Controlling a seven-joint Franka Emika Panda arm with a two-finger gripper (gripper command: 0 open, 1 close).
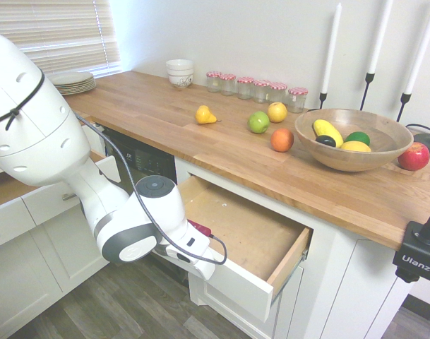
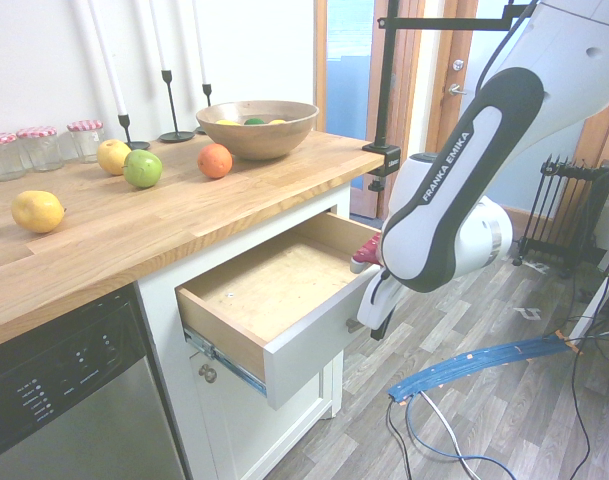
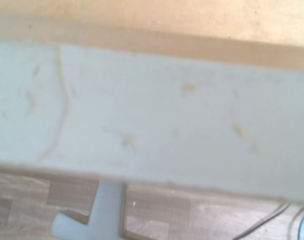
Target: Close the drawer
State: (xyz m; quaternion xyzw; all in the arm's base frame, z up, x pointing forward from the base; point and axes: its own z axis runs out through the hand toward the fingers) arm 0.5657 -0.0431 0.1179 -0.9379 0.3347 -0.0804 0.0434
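Right now the push step looks to be in hand: the white arm hangs in front of the open drawer (image 1: pixel 253 244), wrist pointing straight down, with the gripper (image 2: pixel 376 322) just outside the white front panel (image 2: pixel 309 345), near its far end in the second exterior view. Jaws are shut, fingers together, nothing held; the dark fingertip end sits right beside the panel face, and contact can't be confirmed from either exterior view. Close up, the wrist view shows the panel's top edge (image 3: pixel 152 120) as a wide pale band, scuffed, with the wooden bottom on one side and grey plank floor on the other, plus a pale bracket-like shape I can't identify. So the drawer is pulled well out from under the wooden counter (image 1: pixel 200 141), empty inside, light brown bottom and sides showing. A small red bit (image 2: pixel 365 252) shows by the drawer's rim next to the arm; can't tell what it is. Next move, by my read, calls for a level shove toward the cabinet, fingers kept closed and low against the front, pressure steady so the drawer runs straight on its rails. Further back sit loose fruit, a wooden bowl (image 1: pixel 353 138), jars and candlesticks, all clear of the action.
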